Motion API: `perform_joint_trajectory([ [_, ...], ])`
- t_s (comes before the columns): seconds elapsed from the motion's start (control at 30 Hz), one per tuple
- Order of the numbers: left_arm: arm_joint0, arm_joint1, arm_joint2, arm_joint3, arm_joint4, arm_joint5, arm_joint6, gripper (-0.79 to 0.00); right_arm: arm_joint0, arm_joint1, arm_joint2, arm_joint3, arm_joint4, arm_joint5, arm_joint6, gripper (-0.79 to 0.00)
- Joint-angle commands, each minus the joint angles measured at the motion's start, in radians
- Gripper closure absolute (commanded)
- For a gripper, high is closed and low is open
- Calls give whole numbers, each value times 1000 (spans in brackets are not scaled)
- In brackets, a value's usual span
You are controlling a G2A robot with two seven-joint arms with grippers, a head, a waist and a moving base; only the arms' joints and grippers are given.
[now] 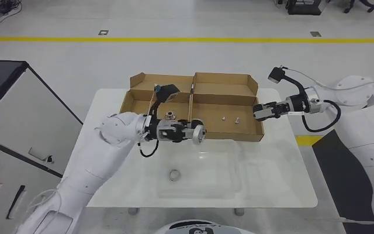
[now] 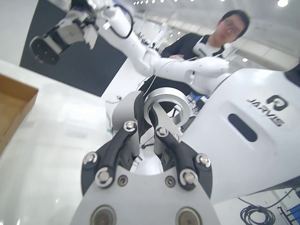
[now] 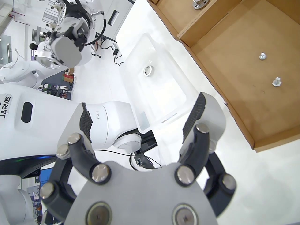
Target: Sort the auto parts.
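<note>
Steel ring [image 2: 173,97], mid-sort, in transit.
Pinched by its wall in left hand [image 2: 145,107]; right hand [image 3: 143,108] wide open, empty; next, probably release over cardboard box [image 1: 210,114].

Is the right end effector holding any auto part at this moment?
No, the right end effector is open, and nothing sits between its fingers.

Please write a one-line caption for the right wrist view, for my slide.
Open right gripper near the cardboard box, with a flange and two bolts inside.
</note>
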Motion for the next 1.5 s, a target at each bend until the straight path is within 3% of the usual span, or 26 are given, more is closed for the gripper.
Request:
perform_joint_trajectory([
  [0.0,2,0,14,-3,-62,-27,28,0,0,0,0,0,0,0,0,-785],
  [0.27,-27,11,80,-41,-123,-71,72,0,0,0,0,0,0,0,0,-785],
  [0.6,-19,9,81,-49,-139,-67,91,0,0,0,0,0,0,0,0,-785],
  [0.73,32,7,63,-63,-229,-116,117,0,0,0,0,0,0,0,0,-785],
  [1.1,115,0,16,-190,-434,-118,119,0,0,0,0,0,0,0,0,-785],
  [1.27,150,-16,-24,-216,-527,-76,77,0,0,0,0,0,0,0,0,-785],
  [1.47,205,-50,-132,-228,-669,34,-33,0,0,0,0,0,0,0,0,-785],
])
